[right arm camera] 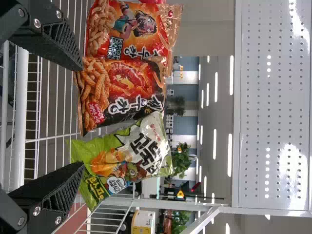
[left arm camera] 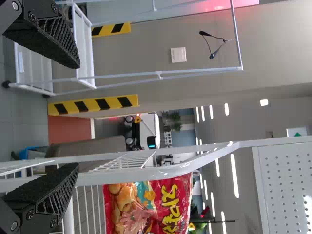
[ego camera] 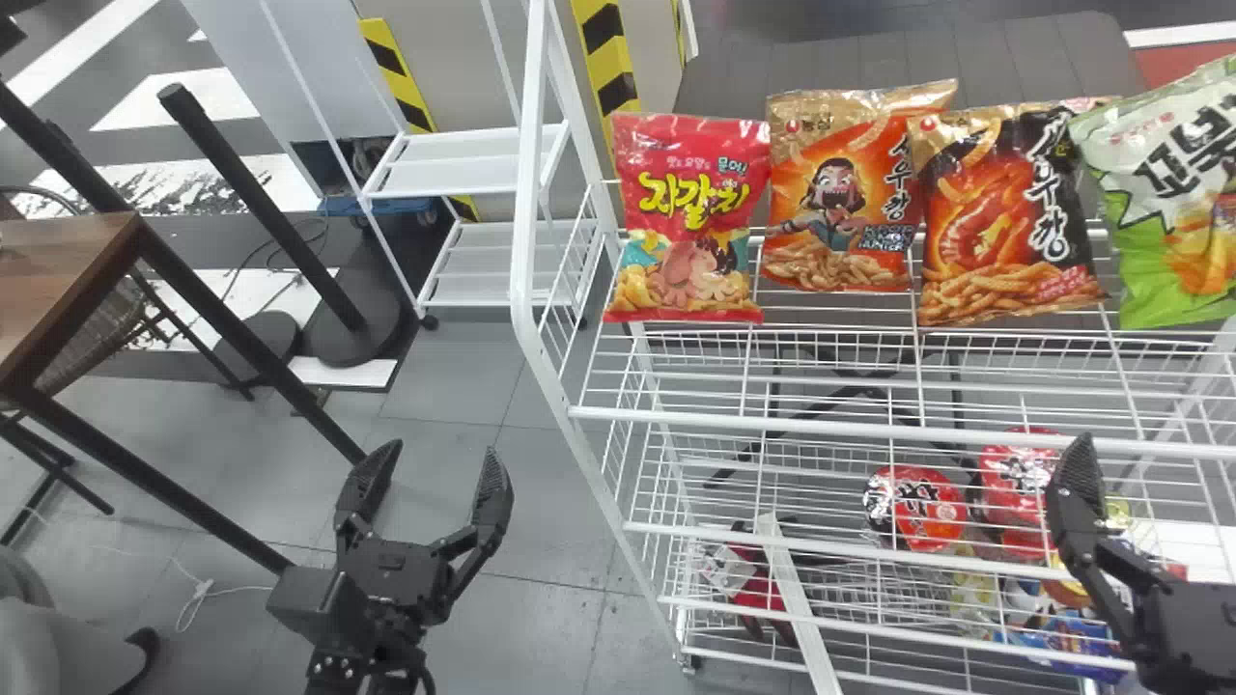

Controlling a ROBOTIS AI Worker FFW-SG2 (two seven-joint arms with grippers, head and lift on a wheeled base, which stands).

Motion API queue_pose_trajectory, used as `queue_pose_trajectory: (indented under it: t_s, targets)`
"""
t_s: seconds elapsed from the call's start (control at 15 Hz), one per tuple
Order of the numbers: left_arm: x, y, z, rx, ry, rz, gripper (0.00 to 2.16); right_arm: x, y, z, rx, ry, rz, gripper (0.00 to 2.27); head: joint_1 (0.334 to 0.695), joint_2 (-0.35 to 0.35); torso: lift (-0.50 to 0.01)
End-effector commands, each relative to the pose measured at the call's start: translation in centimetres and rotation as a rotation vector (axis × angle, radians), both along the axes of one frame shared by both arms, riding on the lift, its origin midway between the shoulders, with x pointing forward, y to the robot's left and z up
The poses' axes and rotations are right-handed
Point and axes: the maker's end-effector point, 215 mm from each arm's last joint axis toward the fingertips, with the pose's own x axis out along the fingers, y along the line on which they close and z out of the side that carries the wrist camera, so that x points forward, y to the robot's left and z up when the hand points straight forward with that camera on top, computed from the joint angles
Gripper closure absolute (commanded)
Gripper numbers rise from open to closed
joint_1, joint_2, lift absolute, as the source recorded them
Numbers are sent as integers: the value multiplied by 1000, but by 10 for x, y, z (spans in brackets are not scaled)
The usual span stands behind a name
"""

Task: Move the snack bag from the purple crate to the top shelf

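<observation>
My left gripper [ego camera: 435, 458] hangs over the floor [ego camera: 526, 526], to the left of the white rack [ego camera: 529, 193]. Its two fingers are spread wide, with nothing held between them. My right gripper [ego camera: 1081, 512] is in front of the rack's right part; its fingers stand wide apart too, and I grip nothing with them.

Four snack bags stand in a row on the top shelf [ego camera: 666, 415], fronts facing me. From left to right they are the red bag [ego camera: 688, 217], the orange bag [ego camera: 840, 188], the black bag [ego camera: 1009, 217] and the green bag [ego camera: 1178, 208]. The orange and black ones overlap at their edges. Which of the four is the task's snack bag, I cannot tell.

Lower in the rack I see two red tubs [ego camera: 922, 512] side by side, and a blue packet [ego camera: 1072, 642] near them.
</observation>
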Motion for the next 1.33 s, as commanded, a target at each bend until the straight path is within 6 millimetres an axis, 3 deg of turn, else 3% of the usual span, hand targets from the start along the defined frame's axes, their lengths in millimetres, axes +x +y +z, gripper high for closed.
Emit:
queue_pose_trajectory:
  t_s: [0.0, 1.27]
  targets:
    - [1, 0, 2, 0, -4, -1, 100, 1, 3, 0, 1, 1, 2, 144, 695, 291, 9]
    - [7, -2, -4, -7, 4, 2, 100, 1, 14, -3, -6, 10, 16, 144, 695, 304, 9]
